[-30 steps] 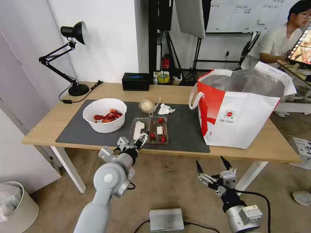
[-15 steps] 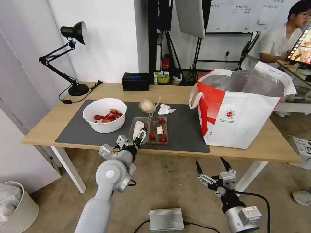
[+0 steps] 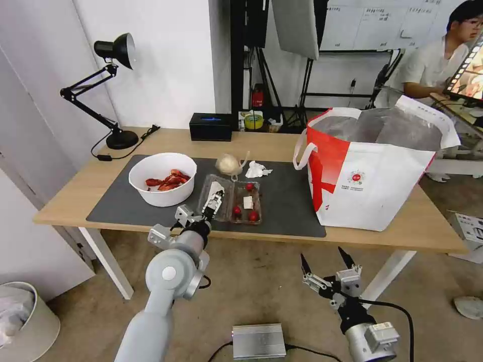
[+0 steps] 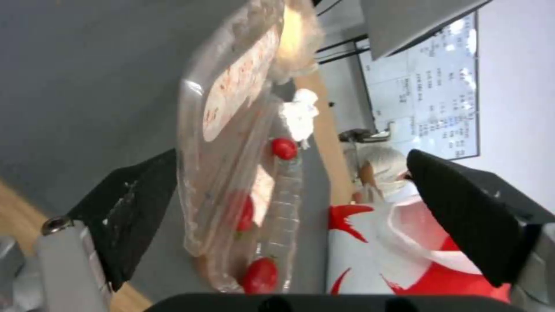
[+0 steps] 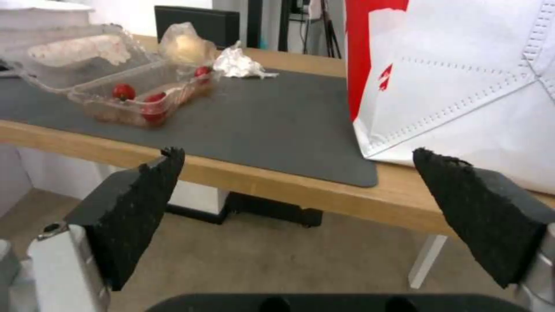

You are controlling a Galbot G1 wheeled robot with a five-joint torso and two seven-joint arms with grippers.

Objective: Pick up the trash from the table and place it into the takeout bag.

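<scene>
The clear clamshell tray (image 3: 245,202) with cherry tomatoes lies open on the dark mat (image 3: 287,201) of the table (image 3: 70,198). My left gripper (image 3: 212,200) hovers open over the tray's lid half. In the left wrist view the tilted lid (image 4: 231,130) stands between the spread fingers (image 4: 136,208), close to one of them. The white bowl of red shells (image 3: 162,178), the beige wrapped ball (image 3: 228,164) and the crumpled tissue (image 3: 256,170) sit nearby. At the right stands the takeout bag (image 3: 372,171), mouth open. My right gripper (image 3: 324,260) is held open in front of the table's front edge.
A black desk lamp (image 3: 113,90) stands at the table's back left and a black box (image 3: 210,126) at the back middle. On the floor are a pale bin (image 3: 25,322) at the left and a silver box (image 3: 259,342) between my arms.
My left gripper has moved forward from the tray's near edge to over its lid half, and the lid has shifted and tilted. The right arm has sunk slightly.
</scene>
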